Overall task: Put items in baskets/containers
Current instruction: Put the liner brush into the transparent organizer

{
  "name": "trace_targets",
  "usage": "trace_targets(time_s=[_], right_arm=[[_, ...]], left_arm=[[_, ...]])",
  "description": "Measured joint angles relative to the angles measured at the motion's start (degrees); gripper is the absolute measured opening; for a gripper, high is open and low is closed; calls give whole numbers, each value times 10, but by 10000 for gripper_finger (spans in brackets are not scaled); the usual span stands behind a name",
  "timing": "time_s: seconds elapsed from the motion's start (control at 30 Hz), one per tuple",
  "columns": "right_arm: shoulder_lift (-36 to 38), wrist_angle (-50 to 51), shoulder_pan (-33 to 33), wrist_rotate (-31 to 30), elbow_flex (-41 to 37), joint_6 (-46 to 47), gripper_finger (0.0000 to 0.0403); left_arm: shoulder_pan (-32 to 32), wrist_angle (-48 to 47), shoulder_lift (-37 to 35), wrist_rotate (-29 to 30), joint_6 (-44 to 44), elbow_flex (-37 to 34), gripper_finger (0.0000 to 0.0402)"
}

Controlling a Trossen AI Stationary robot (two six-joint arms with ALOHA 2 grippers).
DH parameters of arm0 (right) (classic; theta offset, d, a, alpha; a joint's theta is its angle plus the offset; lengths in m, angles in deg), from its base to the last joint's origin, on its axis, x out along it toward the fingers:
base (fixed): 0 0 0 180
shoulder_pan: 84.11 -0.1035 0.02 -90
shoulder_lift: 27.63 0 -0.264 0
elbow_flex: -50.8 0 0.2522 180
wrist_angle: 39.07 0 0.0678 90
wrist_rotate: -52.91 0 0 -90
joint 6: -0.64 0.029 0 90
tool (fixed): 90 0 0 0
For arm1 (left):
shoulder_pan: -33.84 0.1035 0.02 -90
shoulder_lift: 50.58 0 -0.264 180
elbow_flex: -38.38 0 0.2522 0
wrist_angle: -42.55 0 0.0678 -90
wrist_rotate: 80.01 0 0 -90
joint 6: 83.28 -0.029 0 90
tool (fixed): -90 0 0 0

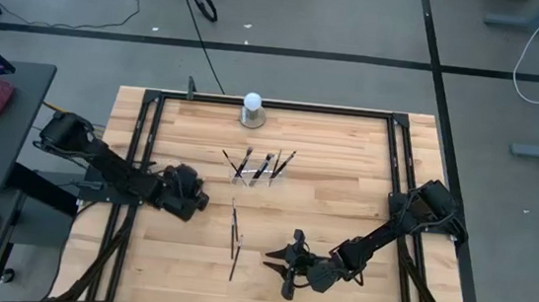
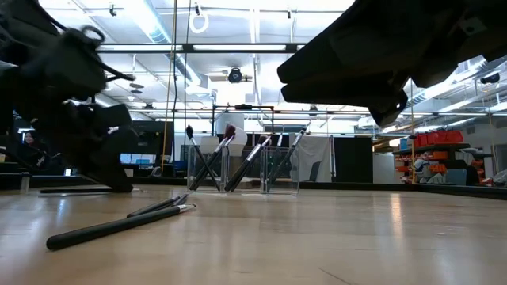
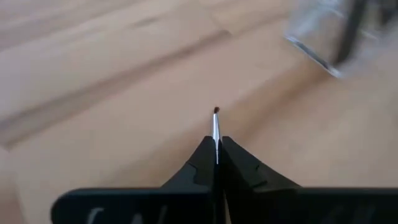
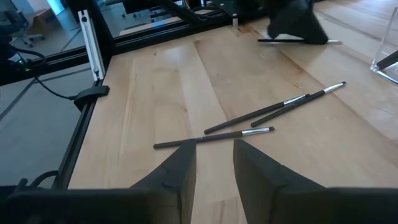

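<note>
Left gripper (image 3: 216,155) pinches a brush (image 3: 216,127) (holder (image 1: 259,173) near); right gripper (image 4: 214,163), parted, faces loose brushes.

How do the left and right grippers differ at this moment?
The left gripper is shut on a thin brush, near the clear holder; the right gripper is open and holds nothing, hovering by the loose brushes on the table. The left sits at mid-table; the right nearer the front edge. Both are dark and two-fingered; only the left is low over the wood.
</note>
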Motion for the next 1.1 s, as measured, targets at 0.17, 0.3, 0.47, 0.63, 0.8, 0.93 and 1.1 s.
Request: trace_targets(time_s=[0.17, 0.3, 0.47, 0.63, 0.8, 0.93, 1.1], right_arm=[[0, 0, 0, 0, 0, 0, 107], [0, -3, 0, 0, 0, 0, 107], [0, -8, 1, 0, 0, 0, 107], [0, -15, 4, 0, 0, 0, 107], [0, -15, 4, 0, 0, 1, 107], [0, -15, 4, 0, 0, 8, 107], [0, -15, 4, 0, 0, 9, 107]], left_arm=[[-75, 24, -1, 1, 33, -1, 12], [-119, 32, -16, 1, 44, -2, 11], [-144, 38, -32, -2, 38, -2, 16], [-147, 40, -31, 6, 35, -2, 15], [-147, 42, -28, 23, 23, -2, 35], [-148, 43, -29, 11, -21, -2, 83], [-166, 37, -31, -15, -50, 0, 146]])
